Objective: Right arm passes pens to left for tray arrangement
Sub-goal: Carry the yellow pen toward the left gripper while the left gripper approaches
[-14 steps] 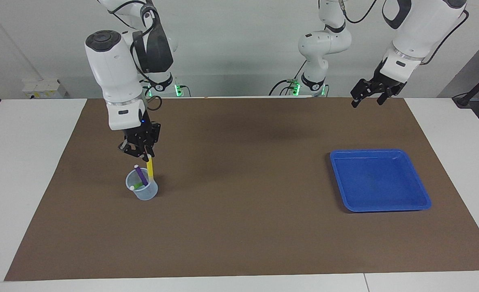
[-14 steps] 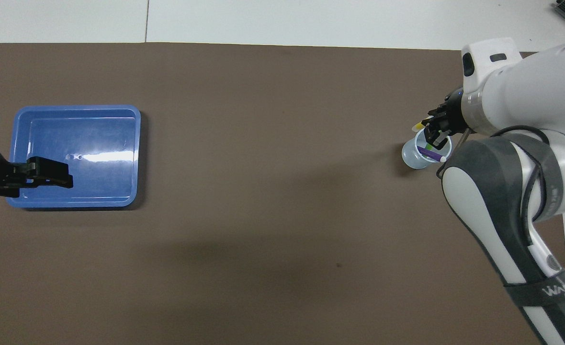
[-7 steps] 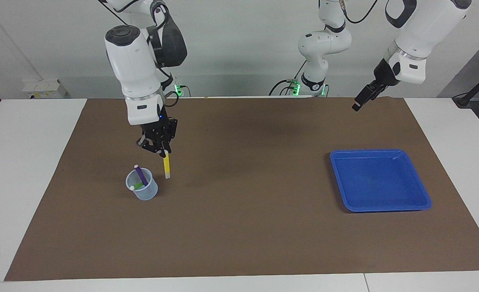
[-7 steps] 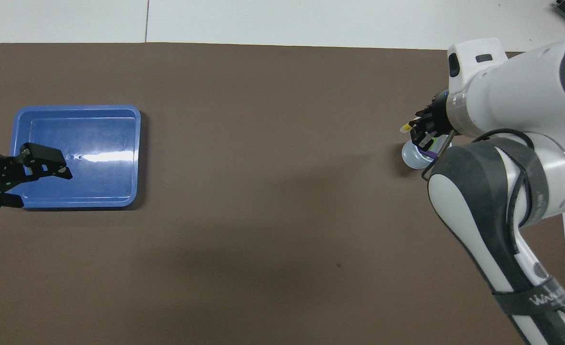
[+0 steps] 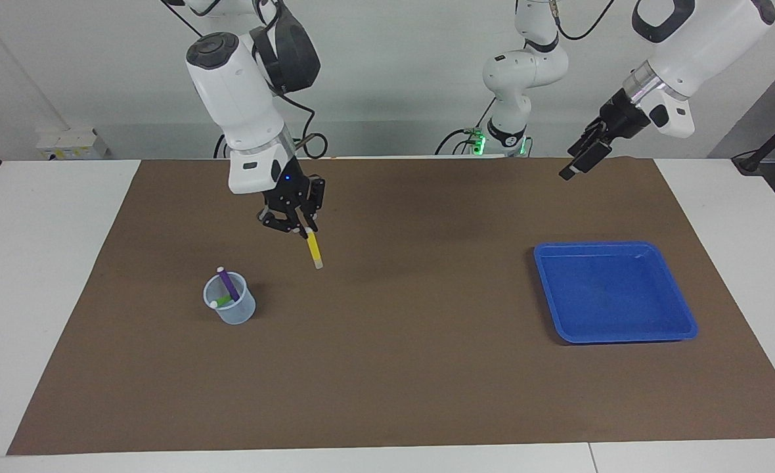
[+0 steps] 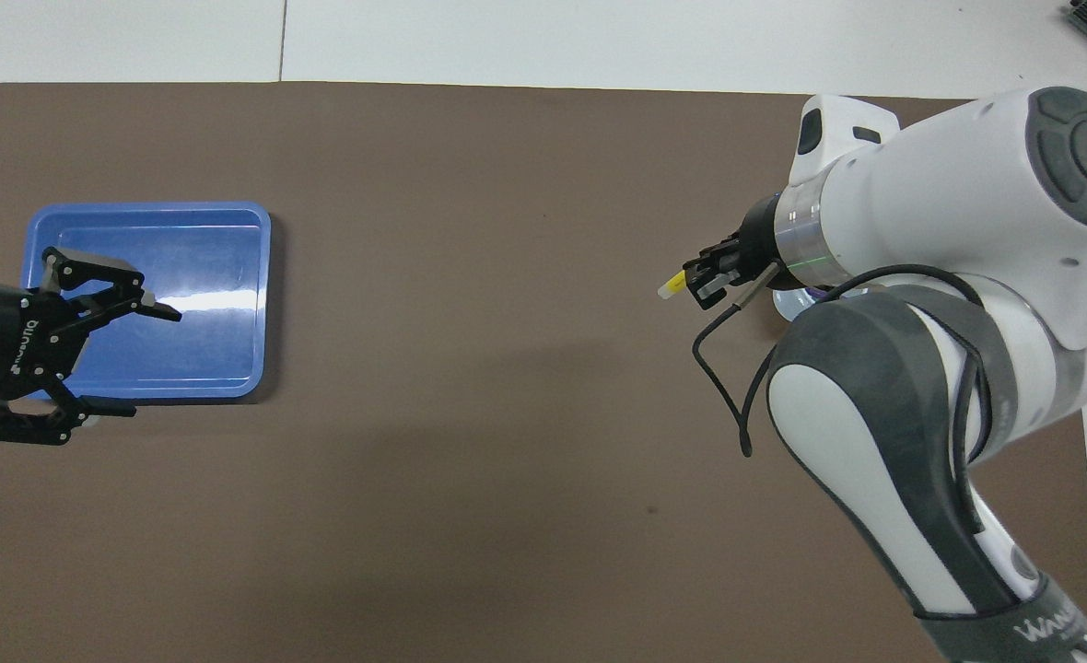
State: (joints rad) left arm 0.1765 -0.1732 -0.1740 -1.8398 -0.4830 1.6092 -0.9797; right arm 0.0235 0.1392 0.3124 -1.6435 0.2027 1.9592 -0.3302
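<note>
one yellow pen (image 5: 313, 250) hangs clamped in the right gripper (image 5: 293, 224) over the mat — left gripper (image 6: 92, 354) spread wide.

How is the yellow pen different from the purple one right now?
The yellow pen hangs in the air, gripped at its top by the right claw over the mat; the purple pen stands leaning in the cup. The yellow pen's whitish tip points down, the purple's up. Both are short, slim markers.

My tray (image 6: 230, 221) looked glossy blue plastic, the mat (image 5: 400, 368) matt brown, the cup (image 5: 233, 312) translucent plastic.
</note>
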